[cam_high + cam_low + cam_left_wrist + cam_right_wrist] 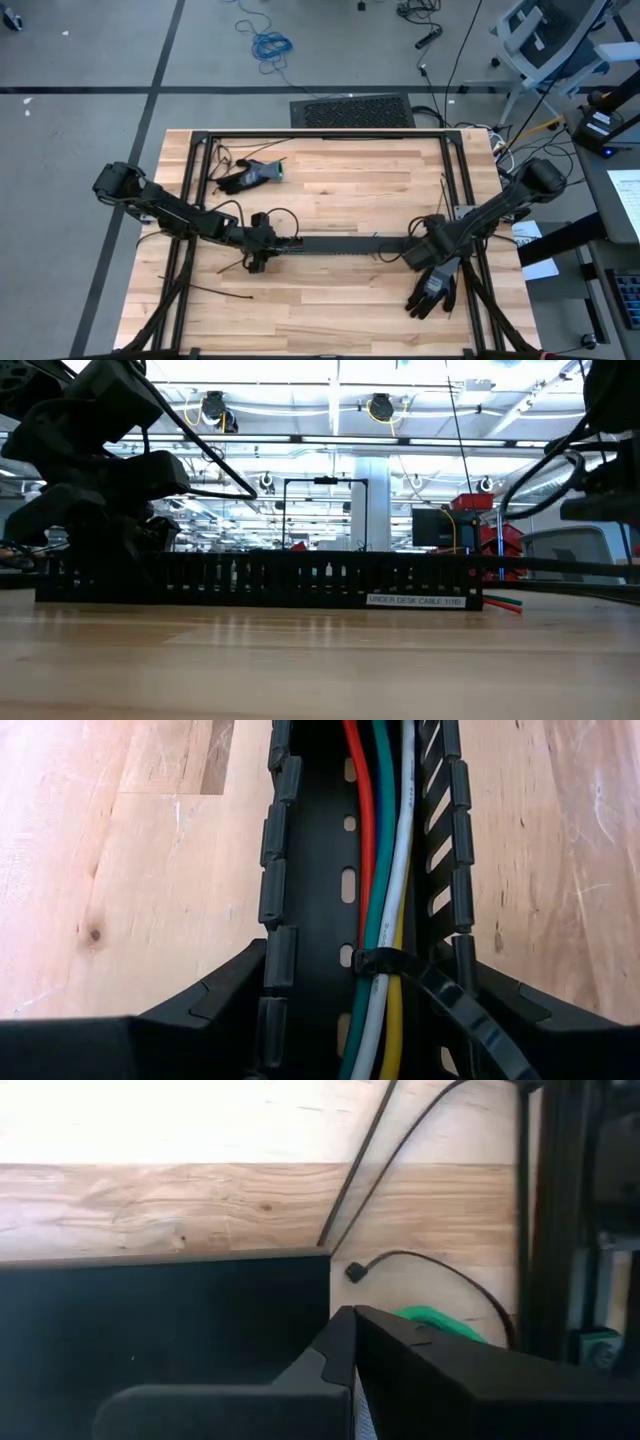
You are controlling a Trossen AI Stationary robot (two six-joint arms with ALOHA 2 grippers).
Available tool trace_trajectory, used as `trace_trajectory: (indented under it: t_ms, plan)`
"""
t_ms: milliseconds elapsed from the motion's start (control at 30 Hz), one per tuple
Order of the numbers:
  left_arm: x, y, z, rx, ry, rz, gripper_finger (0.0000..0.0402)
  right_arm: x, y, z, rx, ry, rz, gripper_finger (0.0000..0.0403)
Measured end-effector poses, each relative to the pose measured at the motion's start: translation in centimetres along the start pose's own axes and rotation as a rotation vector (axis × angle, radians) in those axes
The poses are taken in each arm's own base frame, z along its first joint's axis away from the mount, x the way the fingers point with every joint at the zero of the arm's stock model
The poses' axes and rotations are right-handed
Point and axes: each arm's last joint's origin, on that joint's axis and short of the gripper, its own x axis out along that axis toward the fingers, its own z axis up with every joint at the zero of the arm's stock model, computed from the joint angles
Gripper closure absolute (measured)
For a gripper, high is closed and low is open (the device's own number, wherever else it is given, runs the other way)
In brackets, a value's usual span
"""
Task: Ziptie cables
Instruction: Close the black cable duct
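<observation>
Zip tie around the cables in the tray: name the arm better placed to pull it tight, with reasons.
Left, probably. The left gripper sits over the tray end where the zip tie already loops the cables; its tail runs beside the fingers. The right gripper is at the opposite end.

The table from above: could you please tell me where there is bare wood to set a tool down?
Bare wood lies behind the cable tray, between the dark glove-like item and the right arm, and in front of the tray, between the black strip and the black glove. It is crowded at the tray's ends, around the left gripper and right gripper.
</observation>
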Motion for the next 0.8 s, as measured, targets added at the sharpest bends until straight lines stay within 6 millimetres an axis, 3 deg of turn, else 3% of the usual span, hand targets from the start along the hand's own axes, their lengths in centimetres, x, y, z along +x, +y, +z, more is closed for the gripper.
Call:
trace_trajectory:
  t_ms: [133,467,800]
  plan:
    - [0.0,0.0,0.0,0.000,0.002,0.001,0.0157,0.4,0.5,-0.2,0.019,0.002,0.048,0.0403]
    - [0.0,0.0,0.0,0.000,0.000,0.000,0.0157,-1.9,1.1,-0.2,0.028,0.009,0.185,0.0403]
    - [0.0,0.0,0.1,0.000,-0.011,-0.003,0.0157,-1.7,2.9,-0.6,0.024,0.027,0.309,0.0403]
